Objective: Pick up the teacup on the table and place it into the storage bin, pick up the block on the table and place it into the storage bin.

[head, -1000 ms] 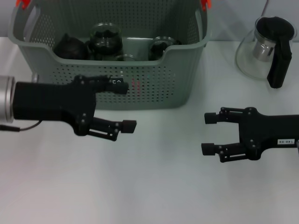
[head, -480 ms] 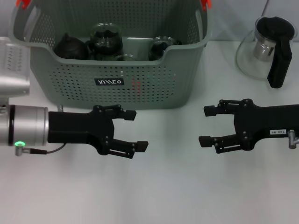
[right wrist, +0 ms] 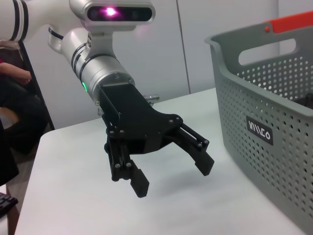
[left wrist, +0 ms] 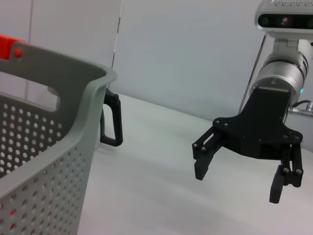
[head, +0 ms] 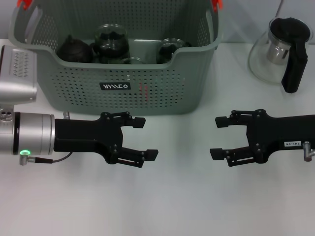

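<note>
Nothing is held by either gripper. The left gripper (head: 140, 137) and the right gripper (head: 220, 137) are kept low over the white table (head: 172, 196), in front of the storage bin (head: 147, 93), fingers spread wide and empty. No teacup or block is seen on the table, so the task looks finished or nearly so. Dark round pots and glass cups (head: 112, 43) are seen inside the bin. The glass teapot (head: 283, 51) is left outside, well apart.
</note>
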{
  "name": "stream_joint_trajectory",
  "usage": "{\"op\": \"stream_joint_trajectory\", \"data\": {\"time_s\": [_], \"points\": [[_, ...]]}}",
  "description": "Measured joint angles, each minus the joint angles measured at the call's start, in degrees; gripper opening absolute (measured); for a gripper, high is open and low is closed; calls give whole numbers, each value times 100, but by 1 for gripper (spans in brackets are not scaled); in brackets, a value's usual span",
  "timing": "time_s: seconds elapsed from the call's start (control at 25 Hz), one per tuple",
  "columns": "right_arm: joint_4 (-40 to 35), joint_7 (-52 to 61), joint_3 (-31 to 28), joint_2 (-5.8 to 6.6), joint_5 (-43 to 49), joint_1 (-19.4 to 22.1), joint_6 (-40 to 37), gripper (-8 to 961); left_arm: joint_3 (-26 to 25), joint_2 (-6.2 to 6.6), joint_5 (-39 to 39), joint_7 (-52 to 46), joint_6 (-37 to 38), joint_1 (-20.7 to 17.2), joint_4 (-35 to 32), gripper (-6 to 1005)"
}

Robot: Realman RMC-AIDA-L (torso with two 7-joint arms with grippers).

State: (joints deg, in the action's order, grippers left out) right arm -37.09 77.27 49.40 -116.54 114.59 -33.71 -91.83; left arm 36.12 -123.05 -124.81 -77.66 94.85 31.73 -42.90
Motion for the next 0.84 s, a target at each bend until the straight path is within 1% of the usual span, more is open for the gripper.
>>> {"op": "stream_joint_trajectory", "data": {"time_s": [0.84], "points": [[48,-2,0,0,12,65,-19,915,0,9,-41,-18,-13,-22,11,950]]}}
